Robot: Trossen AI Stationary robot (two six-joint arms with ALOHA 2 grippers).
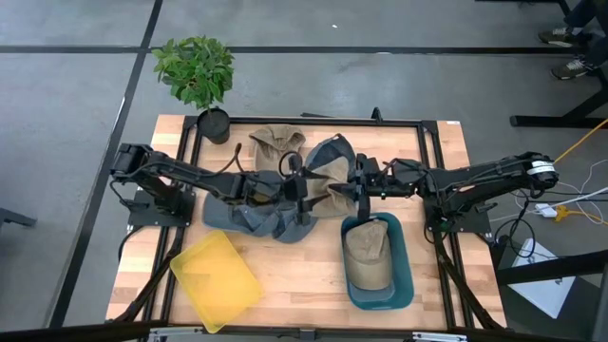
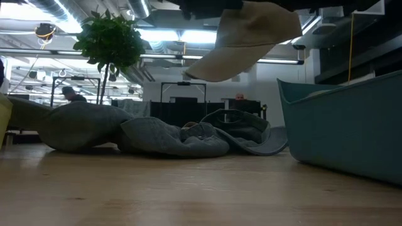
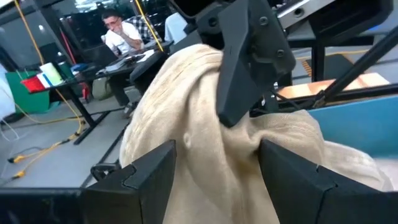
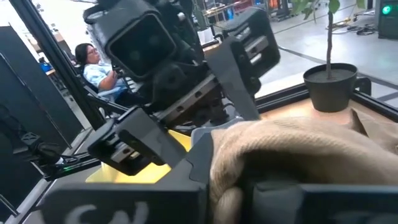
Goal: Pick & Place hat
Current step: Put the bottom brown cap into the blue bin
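Observation:
A tan hat (image 2: 251,37) hangs above the table's middle, between my two grippers. My right gripper (image 1: 350,190) reaches in from the table's right and is shut on it. My left gripper (image 1: 309,185) comes level from the left and is open. Its two fingers (image 3: 149,177) stand on either side of the hat (image 3: 186,124). More hats lie on the table: a tan one (image 1: 275,147), a blue-grey one (image 1: 328,157) and a grey heap (image 1: 249,217). Another tan hat (image 1: 369,258) rests inside the teal bin (image 1: 406,275). My right gripper pinches a bunched fold of the tan hat's cloth (image 4: 280,149) between its two fingers, coming level from the table's right side. The hat droops below the fingers, lifted clear of the table. My left gripper: whether its open fingers touch the hat, I cannot tell.
A yellow tray (image 1: 217,278) lies at the near left. A potted plant (image 1: 198,71) stands at the far left corner. The teal bin's wall (image 2: 342,129) rises at the near right. A person sits at a desk beyond the table (image 3: 121,34).

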